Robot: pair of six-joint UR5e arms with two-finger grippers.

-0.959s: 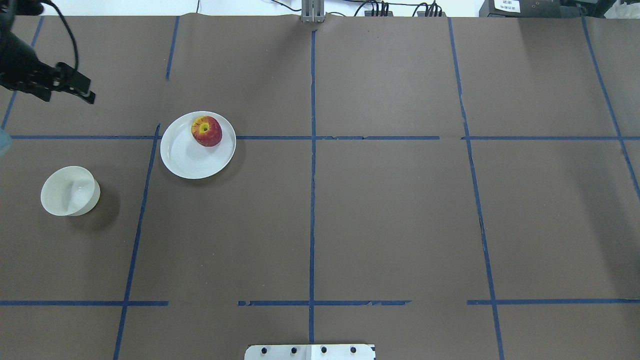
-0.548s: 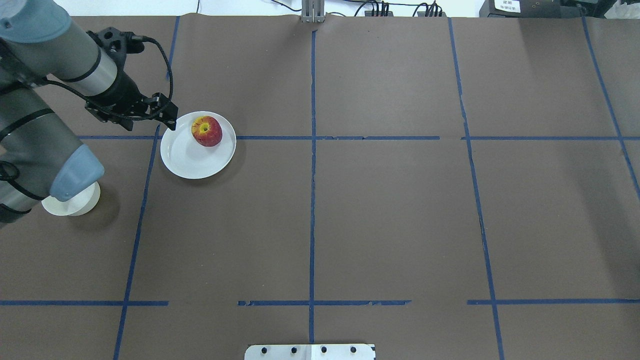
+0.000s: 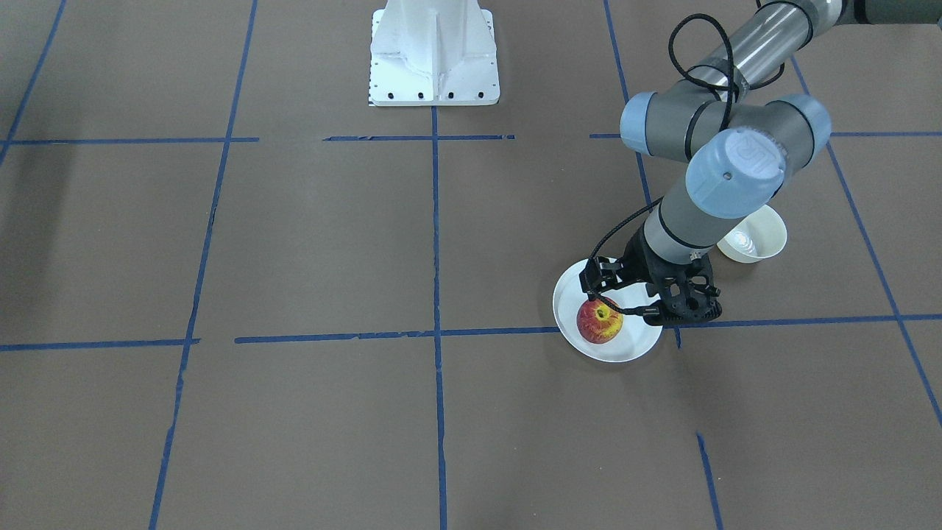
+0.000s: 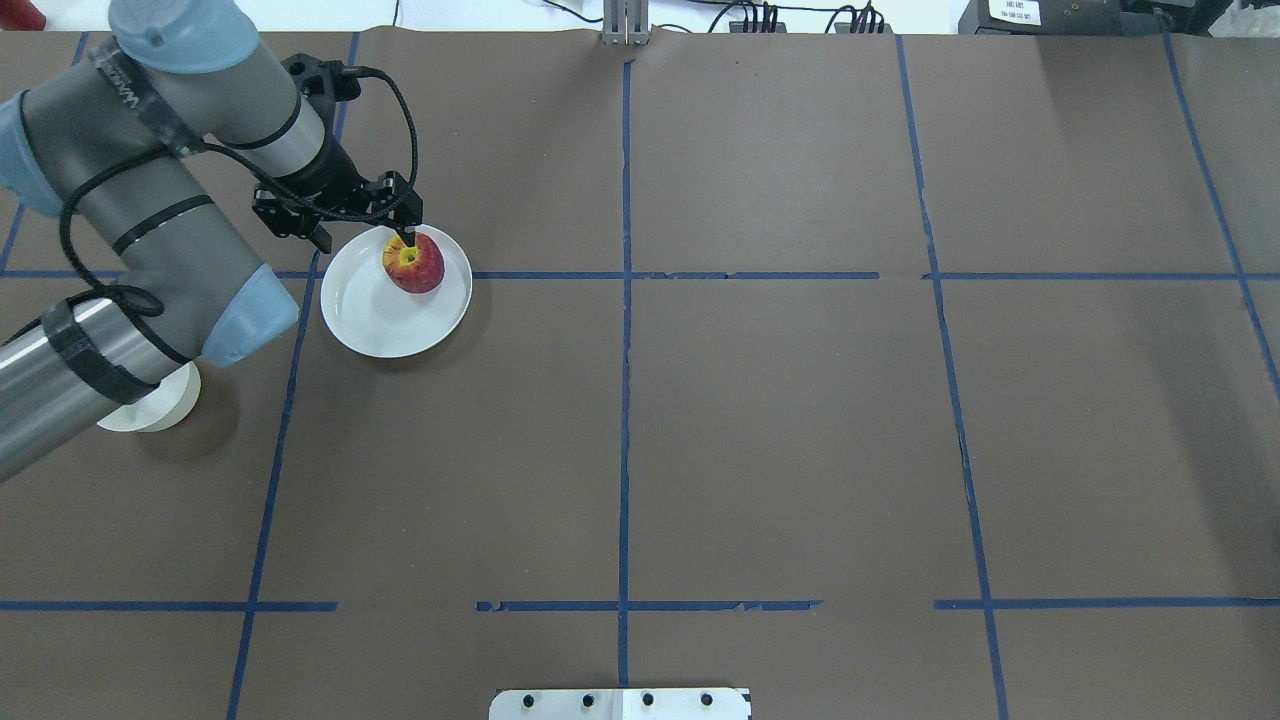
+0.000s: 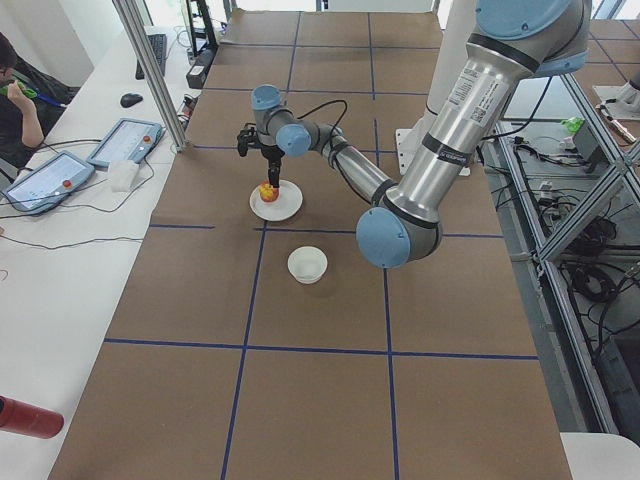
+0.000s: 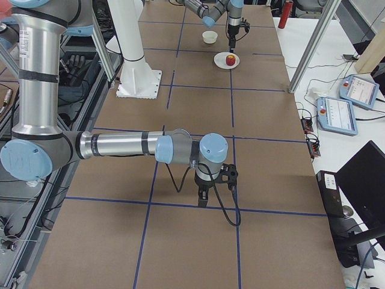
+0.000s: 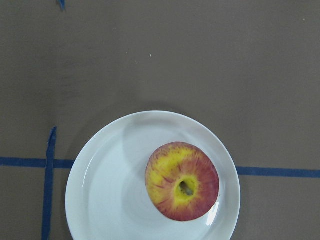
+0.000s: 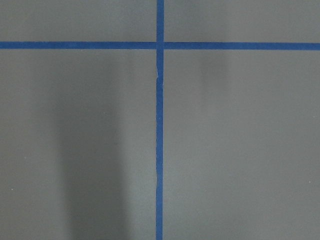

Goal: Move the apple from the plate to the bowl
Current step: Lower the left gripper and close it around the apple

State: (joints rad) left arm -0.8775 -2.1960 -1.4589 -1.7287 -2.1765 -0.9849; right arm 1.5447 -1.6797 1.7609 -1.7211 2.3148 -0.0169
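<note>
The red and yellow apple (image 4: 415, 265) lies on the far side of the white plate (image 4: 380, 320), stem dimple up. It shows in the left wrist view (image 7: 182, 181) with the plate (image 7: 110, 190) under it. My left gripper (image 4: 366, 240) hangs open above the plate's far-left rim, one finger over the apple's far edge, not touching it. In the front view the left gripper (image 3: 640, 305) is just beside the apple (image 3: 599, 322). The cream bowl (image 4: 150, 410) stands left of the plate, partly hidden by my left arm. My right gripper (image 6: 204, 195) shows only in the right side view; it is open.
The white robot base plate (image 3: 434, 51) sits at the table's near edge. Blue tape lines cross the brown table cover. Beside the table, in the left side view, are tablets (image 5: 50, 180) and a red cylinder (image 5: 25, 417).
My left arm has swung in from the far left corner to over the plate, and its elbow now covers part of the bowl. Apple, plate and bowl have not moved.
</note>
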